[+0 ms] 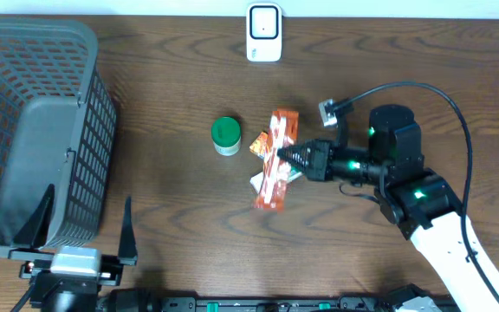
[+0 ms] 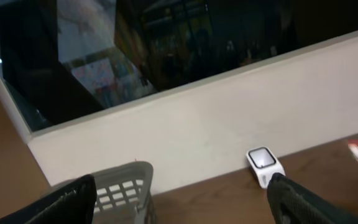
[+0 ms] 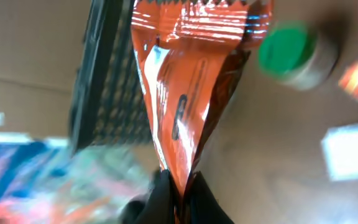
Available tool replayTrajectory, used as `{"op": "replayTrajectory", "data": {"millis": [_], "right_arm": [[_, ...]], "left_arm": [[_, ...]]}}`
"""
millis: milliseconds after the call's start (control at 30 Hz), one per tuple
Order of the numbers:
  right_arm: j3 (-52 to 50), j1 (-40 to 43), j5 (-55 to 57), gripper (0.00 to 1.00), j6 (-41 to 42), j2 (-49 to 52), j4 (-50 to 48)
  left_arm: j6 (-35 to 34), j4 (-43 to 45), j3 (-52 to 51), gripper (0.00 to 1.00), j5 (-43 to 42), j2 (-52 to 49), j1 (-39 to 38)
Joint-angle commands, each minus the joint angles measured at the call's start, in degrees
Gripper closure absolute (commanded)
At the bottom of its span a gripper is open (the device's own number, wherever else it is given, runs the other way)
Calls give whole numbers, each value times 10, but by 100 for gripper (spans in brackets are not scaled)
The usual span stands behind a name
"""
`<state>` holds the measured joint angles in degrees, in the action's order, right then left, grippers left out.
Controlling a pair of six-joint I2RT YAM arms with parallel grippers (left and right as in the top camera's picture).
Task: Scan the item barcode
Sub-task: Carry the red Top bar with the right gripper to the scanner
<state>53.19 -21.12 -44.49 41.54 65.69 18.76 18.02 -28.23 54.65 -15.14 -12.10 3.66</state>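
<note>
Clamped on the orange snack packet (image 1: 269, 186) with the right gripper (image 1: 285, 156), jaws pressed together near its middle. Held over the middle of the surface (image 1: 163, 78), just right of the green-lidded jar (image 1: 225, 135) and well short of the white scanner (image 1: 264, 33) at the far edge. Parked high beside the grey mesh basket (image 1: 33, 130) with the left gripper (image 1: 85, 227), jaws wide apart on nothing.

Could slip from so thin a pinch on slick foil if swung fast. Could flop or twist, turning the barcode away from the scanner window. Could clip the jar on a careless sweep. No telling which face carries the barcode.

Counted:
- one scanner
- one jar
- one basket
- one held packet
- seemingly two more beside it, an orange-red item (image 1: 255, 146) and a white item (image 1: 259, 181)
- two arms
</note>
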Motion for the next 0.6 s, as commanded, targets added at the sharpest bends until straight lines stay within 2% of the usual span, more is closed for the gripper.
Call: {"op": "replayTrajectory", "data": {"millis": [0,33,233,400,567], "right_arm": [[8,12,130,99,-111,30,-57],[8,12,163,99,-148,55,-110],[39,12,229,99,-246,165,-259],[164,5,379,99,-362,285,-262],[325,-5,455,99,-457,418,-263]], "left_arm": [[3,-4,-1,13,-3,4,3],[3,-5,-1,13,-3,4,3],[3,-22,-1,13,-3,4,3],[3,-33,-4,13,-3,4,3],[3,-48,-20,13,-2,4,3]]}}
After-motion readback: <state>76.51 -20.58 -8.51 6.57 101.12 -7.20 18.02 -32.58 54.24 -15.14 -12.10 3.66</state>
